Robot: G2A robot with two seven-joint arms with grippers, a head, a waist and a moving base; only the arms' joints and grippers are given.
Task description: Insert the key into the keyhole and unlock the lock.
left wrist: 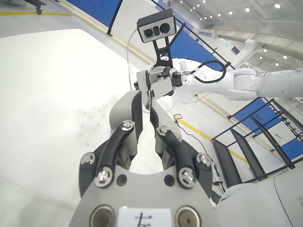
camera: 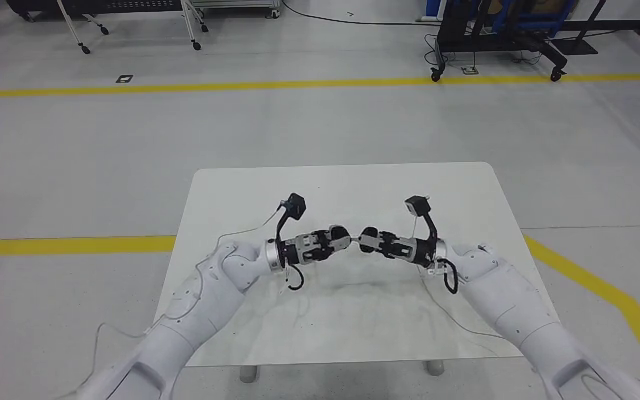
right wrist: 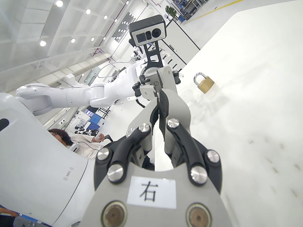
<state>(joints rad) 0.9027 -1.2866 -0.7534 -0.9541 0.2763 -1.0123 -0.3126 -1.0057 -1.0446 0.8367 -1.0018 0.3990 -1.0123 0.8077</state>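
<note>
Padlock (right wrist: pixel 205 84) sits on white table (right wrist: pixel 248 55) (yellow-lined floor (camera: pixel 320 125)).

lock (right wrist: pixel 205 84): brass-coloured body, glossy metal shackle | table (right wrist: pixel 248 60): white, smooth, matt | right gripper (right wrist: pixel 158 93) pads (right wrist: pixel 163 115): black, ribbed

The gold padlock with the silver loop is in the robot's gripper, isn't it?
No. The gold padlock with the silver loop is lying on the white table, not in a gripper. The right wrist view shows it.
</note>
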